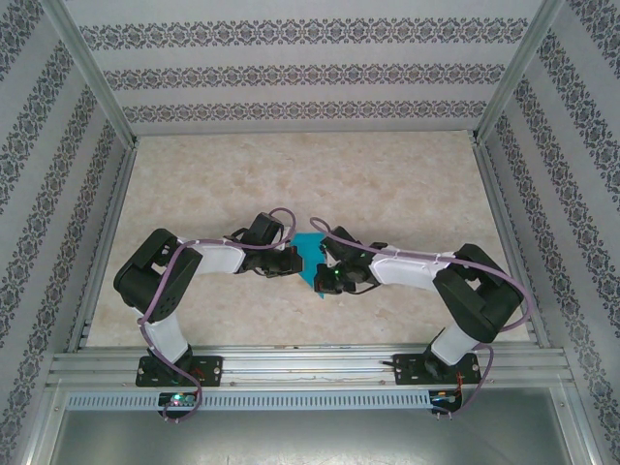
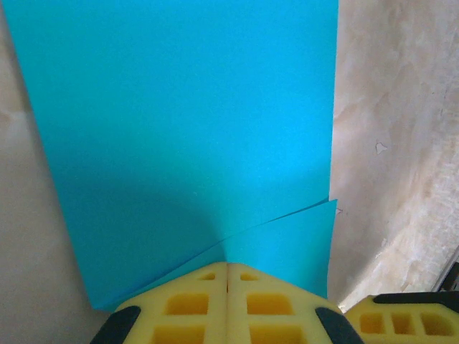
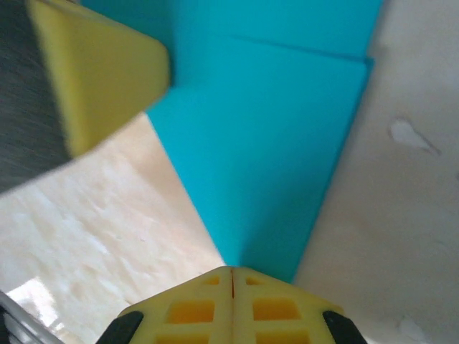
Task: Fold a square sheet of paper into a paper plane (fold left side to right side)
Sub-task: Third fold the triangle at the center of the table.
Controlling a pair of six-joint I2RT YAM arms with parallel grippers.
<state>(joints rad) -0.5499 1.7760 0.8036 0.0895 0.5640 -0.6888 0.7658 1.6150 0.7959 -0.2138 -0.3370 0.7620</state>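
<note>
Folded teal-blue paper sheet [image 1: 309, 258] between two closed grippers
Left gripper [image 2: 227, 266] and right gripper [image 3: 232, 271], jaws fully together, each pinch the sheet at their tips; it is held between both.

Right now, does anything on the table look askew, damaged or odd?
Slightly. The folded paper has layers that don't line up: in the left wrist view the lower flap juts a little past the right edge above it, leaving a small step. No tears show. The table has a few small pale flecks.
</note>
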